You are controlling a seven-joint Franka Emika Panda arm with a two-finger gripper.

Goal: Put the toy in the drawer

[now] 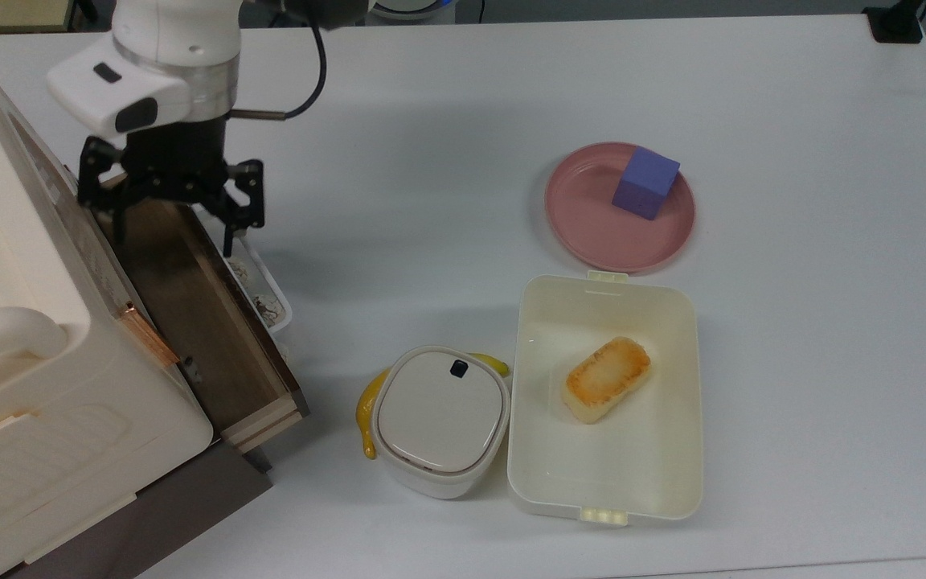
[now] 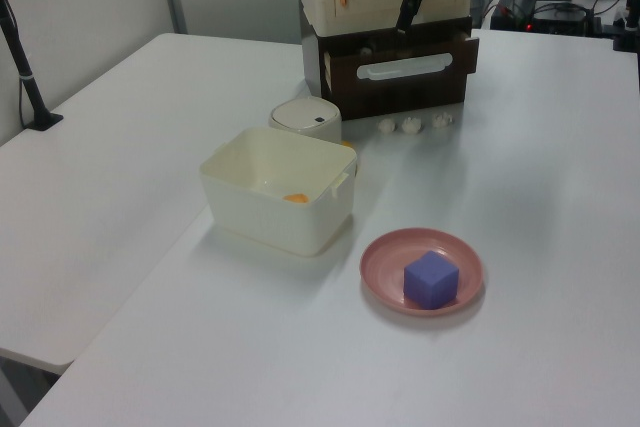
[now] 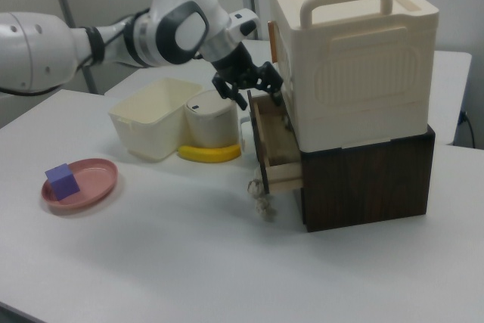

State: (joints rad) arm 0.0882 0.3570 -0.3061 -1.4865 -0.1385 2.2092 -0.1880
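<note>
The Franka arm's gripper (image 1: 174, 229) hangs over the far end of the open drawer (image 1: 182, 297), its black jaws spread wide and holding nothing. One finger stands close to the cream cabinet (image 1: 13, 322). The other reaches past the drawer's dark front panel, above the white handle fixed to it.

The toy (image 1: 190, 370), a tiny black-and-white figure, lies on the drawer's brown floor. It is well apart from the jaws, toward the top view's bottom end of the drawer, tucked against the cabinet's edge and partly hidden by it. In the left view it shows as a small pale speck (image 2: 367, 50) inside the drawer, toward the left view's left, while the gripper (image 2: 403, 22) hangs above and to the right of it. The right view has the gripper (image 3: 261, 88) poised just above the pulled-out drawer (image 3: 274, 149).

Elsewhere on the white table (image 1: 792, 322), a purple cube (image 1: 645, 183) sits on a pink plate (image 1: 592, 233). Below the plate in the top view, an open cream lunch box (image 1: 529, 418) holds a browned piece of toast (image 1: 606, 379). A white lidded container (image 1: 440, 418) stands touching the box, with a yellow banana (image 1: 365, 414) curling out from behind it.
</note>
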